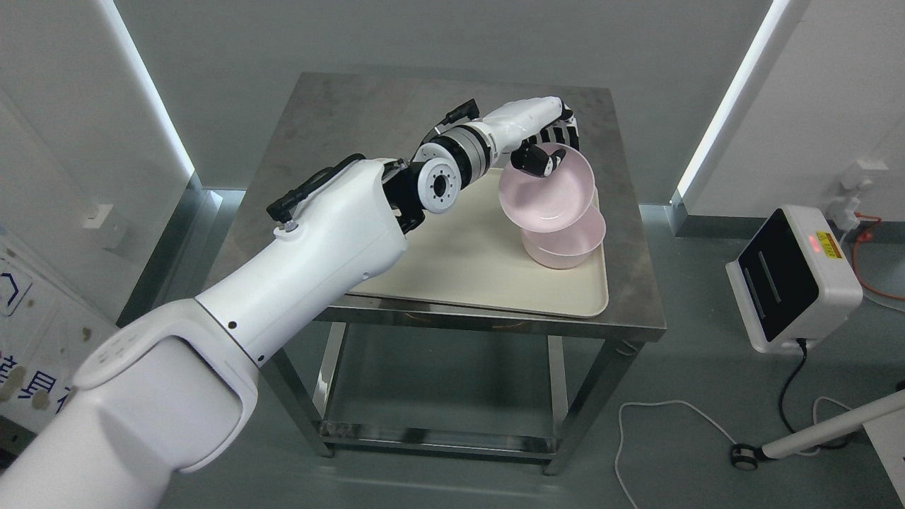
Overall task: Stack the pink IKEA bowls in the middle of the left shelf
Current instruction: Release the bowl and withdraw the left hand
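Pink bowl [548, 194] tilted, gripped by left robot hand [548, 145]

The steel table [622, 212] looks brushed and dull, blotched in places. The cream tray [495, 276] seems smooth matt plastic, and both pink bowls [548, 191] look like satiny plastic. The arm's white shell [332, 233] is glossy.
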